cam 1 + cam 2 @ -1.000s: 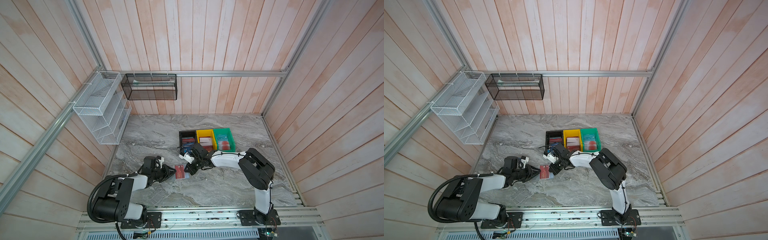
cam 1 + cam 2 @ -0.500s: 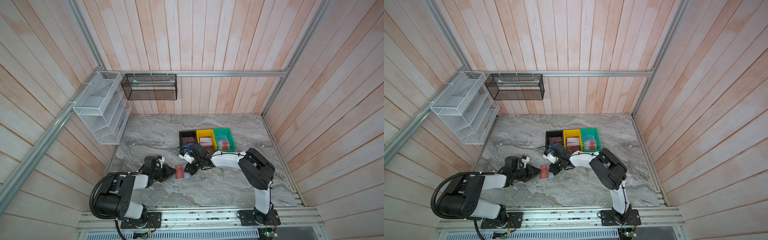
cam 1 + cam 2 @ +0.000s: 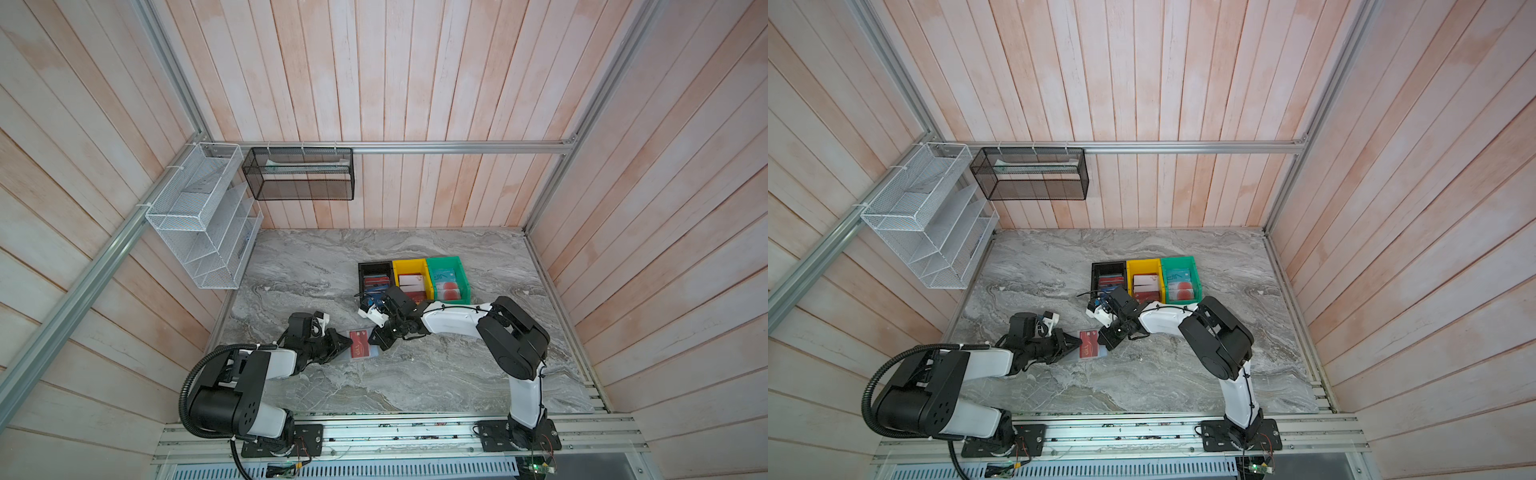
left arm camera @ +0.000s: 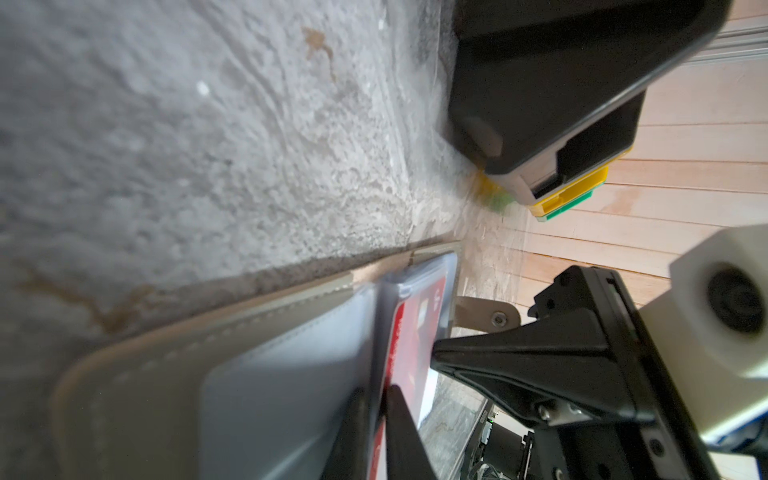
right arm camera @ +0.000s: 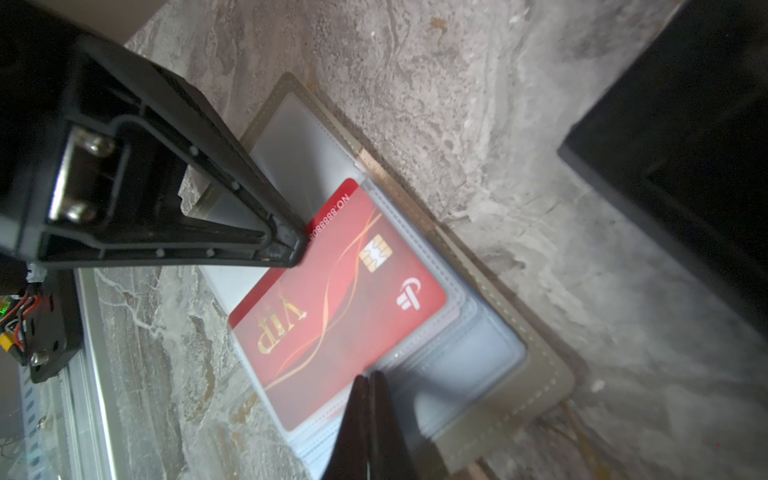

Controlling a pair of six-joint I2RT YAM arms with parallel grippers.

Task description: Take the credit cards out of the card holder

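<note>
Setting: wood-slat walls around a grey marble tabletop; black, yellow and green bins stand at the back with cards in them.
Top views, card holder: the card holder lies open and flat on the marble in front of the bins, between the two arms; it shows the same in the paired view.
Top views, card: the red VIP card rests on the open holder.
Top views, grippers: the left gripper is at the holder's left edge and the right gripper at its right edge. The jaws are too small to read here.
Left wrist view, jaws: the left gripper has its fingers drawn to a narrow gap. The edge of the red VIP card and its clear sleeve lie between them, which reads as a pinch.
Left wrist view, holder: the grey cover is flat on the marble.
Right wrist view, jaws: the right gripper has its fingers pressed together with nothing between. The tips rest on the sleeve page just beside the card's long edge.
Right wrist view, card: the red VIP card has one end poking out of the sleeve, and the left gripper is at that end.
Step in hand: judged to be the draw of the red card, with the holder pinned down.
Next move calls for: a straight pull along the sleeve mouth, with steady downward pressure from the right so the holder does not drag along.
</note>
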